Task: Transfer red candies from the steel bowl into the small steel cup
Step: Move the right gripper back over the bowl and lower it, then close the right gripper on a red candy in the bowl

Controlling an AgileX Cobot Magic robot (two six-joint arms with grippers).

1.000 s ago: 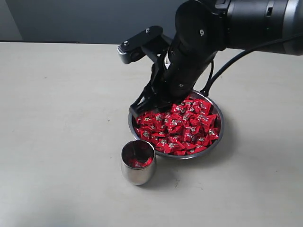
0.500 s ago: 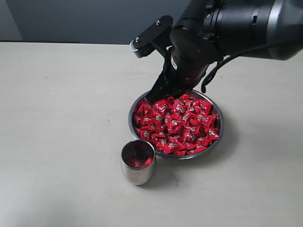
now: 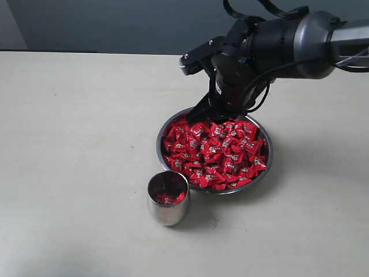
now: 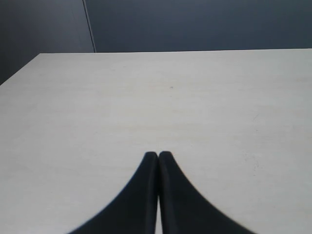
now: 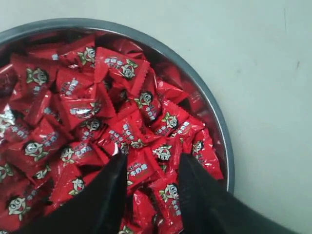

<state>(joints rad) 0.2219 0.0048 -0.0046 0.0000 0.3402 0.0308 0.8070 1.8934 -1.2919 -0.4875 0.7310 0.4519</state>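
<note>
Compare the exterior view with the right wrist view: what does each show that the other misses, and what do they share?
Only the exterior view shows the small steel cup, standing beside the dish with some red inside, and the front part of the right arm. Only the right wrist view shows up close the right gripper with its fingers apart, and the printed marks on the wrappers. Both show the steel bowl heaped with red candies on the pale table.

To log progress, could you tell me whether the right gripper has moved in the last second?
Yes. Exterior view: the right gripper has shifted from the left rim of the steel bowl to its far rim, away from the small steel cup.
</note>
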